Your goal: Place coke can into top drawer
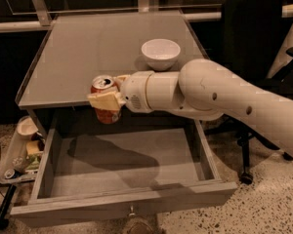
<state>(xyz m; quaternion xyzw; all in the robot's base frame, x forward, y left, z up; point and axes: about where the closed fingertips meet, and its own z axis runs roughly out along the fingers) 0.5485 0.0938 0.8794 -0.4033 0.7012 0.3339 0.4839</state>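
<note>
Our jaws are clenching the small red aluminium coke can (107, 116); we are holding it upright over the open grey wooden top drawer (122, 206).

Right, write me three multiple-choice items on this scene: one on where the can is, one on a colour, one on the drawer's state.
1. Where is the coke can?
A. Lying on the drawer floor
B. Held in the gripper at the front edge of the table
C. Standing at the table's back edge

2. What colour is the bowl on the table?
A. White
B. Blue
C. Black

3. What state is the top drawer in?
A. Pulled open
B. Pushed shut
C. Taken out of the table

Answers:
1. B: the jaws are closed on the can, which hangs upright at the front edge.
2. A: its rim and wall are plainly white against the grey top.
3. A: its floor and side walls show in front of the table.
</note>
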